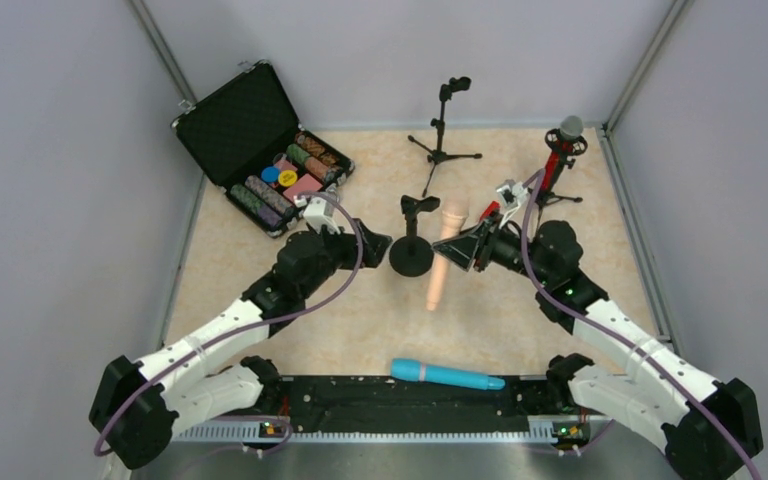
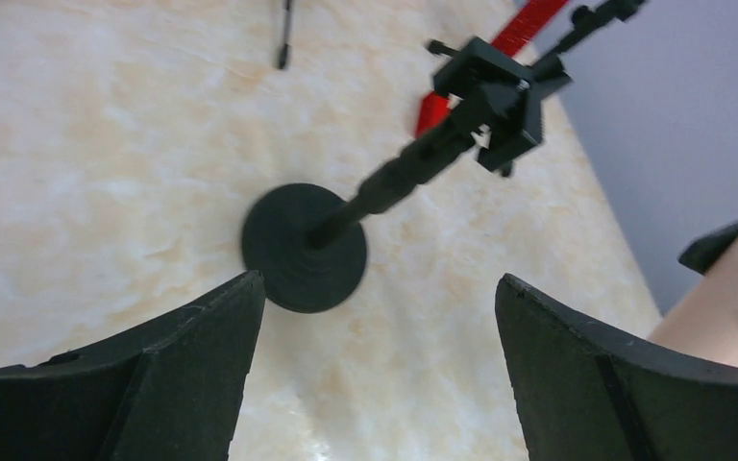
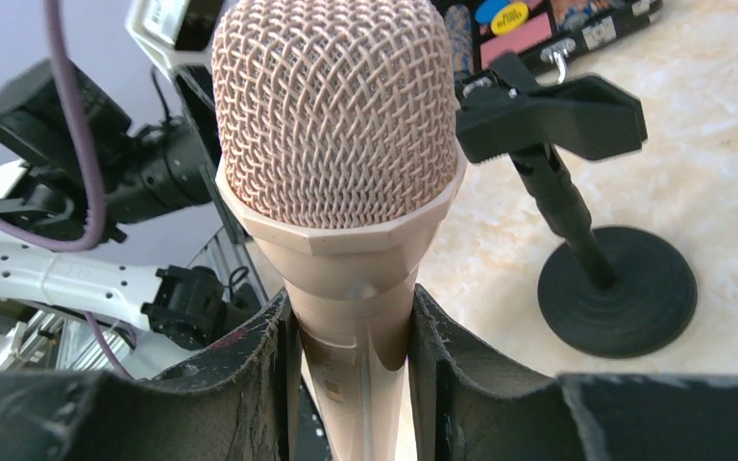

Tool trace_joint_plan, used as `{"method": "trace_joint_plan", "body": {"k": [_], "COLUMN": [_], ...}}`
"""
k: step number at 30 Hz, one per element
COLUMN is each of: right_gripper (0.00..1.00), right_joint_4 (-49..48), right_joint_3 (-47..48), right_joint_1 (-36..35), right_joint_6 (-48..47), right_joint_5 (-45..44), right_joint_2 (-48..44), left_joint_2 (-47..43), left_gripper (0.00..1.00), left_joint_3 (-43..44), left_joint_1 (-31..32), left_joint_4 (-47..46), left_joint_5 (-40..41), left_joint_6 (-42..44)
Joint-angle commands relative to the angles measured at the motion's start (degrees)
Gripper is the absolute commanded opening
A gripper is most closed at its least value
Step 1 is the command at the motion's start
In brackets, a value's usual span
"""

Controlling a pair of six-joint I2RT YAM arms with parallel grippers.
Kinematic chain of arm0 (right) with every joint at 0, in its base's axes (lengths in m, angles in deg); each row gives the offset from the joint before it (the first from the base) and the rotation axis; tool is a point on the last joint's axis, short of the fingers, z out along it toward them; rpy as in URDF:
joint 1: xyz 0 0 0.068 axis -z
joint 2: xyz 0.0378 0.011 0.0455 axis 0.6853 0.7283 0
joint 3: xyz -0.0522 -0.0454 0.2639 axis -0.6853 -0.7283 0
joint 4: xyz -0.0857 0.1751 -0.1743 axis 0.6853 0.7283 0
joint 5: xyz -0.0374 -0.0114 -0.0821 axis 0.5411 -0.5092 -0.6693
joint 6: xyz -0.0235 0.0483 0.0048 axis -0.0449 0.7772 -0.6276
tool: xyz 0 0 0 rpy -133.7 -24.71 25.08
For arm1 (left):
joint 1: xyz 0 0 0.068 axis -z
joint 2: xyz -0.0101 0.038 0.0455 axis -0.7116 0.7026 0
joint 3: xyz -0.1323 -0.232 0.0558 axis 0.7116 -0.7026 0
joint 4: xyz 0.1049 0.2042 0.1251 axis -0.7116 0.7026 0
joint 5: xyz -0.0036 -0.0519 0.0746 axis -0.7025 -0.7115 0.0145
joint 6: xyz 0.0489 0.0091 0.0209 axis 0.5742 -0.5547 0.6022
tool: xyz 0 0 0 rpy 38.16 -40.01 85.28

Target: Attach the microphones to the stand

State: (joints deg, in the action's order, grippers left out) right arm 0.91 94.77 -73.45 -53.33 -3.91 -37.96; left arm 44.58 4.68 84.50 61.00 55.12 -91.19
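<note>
Beige microphone [image 3: 338,144], centre of the top view beside the round-base stand [image 1: 412,258]: rigid, smooth, probably head-heavy, so the clamp of the right end effector [image 3: 351,327] just under the mesh head seems well placed; left end effector [image 2: 380,288] apart, empty.

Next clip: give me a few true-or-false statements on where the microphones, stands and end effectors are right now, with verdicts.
1. The right end effector is shut on the beige mic. True.
2. The left end effector grips the round-base stand. False: its jaws stand wide open, with the stand beyond them.
3. The blue mic sits in a stand. False: it lies flat on the table at the near edge.
4. The red mic stands in the back-right tripod. True.
5. The case is closed. False: it is open, with chips inside.
</note>
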Motion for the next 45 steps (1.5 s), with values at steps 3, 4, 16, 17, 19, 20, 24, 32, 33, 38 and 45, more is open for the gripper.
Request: {"method": "trace_joint_plan", "body": {"k": [3, 4, 16, 17, 19, 20, 24, 32, 33, 38, 45], "right_gripper": [0.0, 0.0, 0.0, 0.0, 0.0, 0.0, 0.0, 0.0, 0.0, 0.0, 0.0], "right_joint_4": [2.12, 2.34, 1.7, 1.61, 1.52, 1.2, 0.16, 0.42, 0.25, -0.04, 0.99], "right_joint_3": [-0.26, -0.13, -0.7, -0.77, -0.95, -1.14, -1.35, -1.21, -1.38, -1.34, -1.35], "right_joint_1": [0.54, 0.54, 0.48, 0.48, 0.47, 0.51, 0.51, 0.49, 0.53, 0.49, 0.57], "right_joint_6": [-1.46, -1.48, -0.57, -0.6, -0.73, -0.66, -0.19, -0.59, -0.63, -1.51, -5.06], "right_joint_5": [-1.27, -1.14, -0.43, -0.36, -0.47, -0.57, -0.33, 0.06, -0.01, 0.54, 0.92], "right_joint_2": [-0.24, -0.04, 0.94, 0.92, 0.91, 0.88, 1.28, 1.84, 1.83, 2.26, 1.57], "left_joint_2": [-1.33, -0.76, 5.08, 5.1, 5.09, 5.1, 5.04, 5.3, 5.79, 9.14, 15.95], "left_gripper": [0.93, 0.93, 0.98, 0.98, 0.98, 0.98, 0.98, 0.99, 0.99, 0.99, 0.99], "left_joint_3": [5.66, 6.7, 16.85, 16.8, 16.64, 16.43, 15.7, 15.74, 16.32, 20.57, 26.21], "left_joint_1": [-0.09, -0.1, -0.11, -0.11, -0.11, -0.07, -0.08, -0.11, -0.1, -0.82, -10.13], "left_joint_4": [9.37, 10.56, 17.09, 16.34, 14.97, 14.2, 10.82, 4.21, 4.21, 6.63, 4.59], "left_joint_5": [15.2, 15.42, 3.11, 1.45, -3.51, -5.71, -11.26, -10.46, -10.1, -12.6, -32.39], "left_joint_6": [11.61, 13.03, 29.62, 30.51, 32.44, 33.6, 37.38, 40.59, 41.16, 48.04, 48.56]}}
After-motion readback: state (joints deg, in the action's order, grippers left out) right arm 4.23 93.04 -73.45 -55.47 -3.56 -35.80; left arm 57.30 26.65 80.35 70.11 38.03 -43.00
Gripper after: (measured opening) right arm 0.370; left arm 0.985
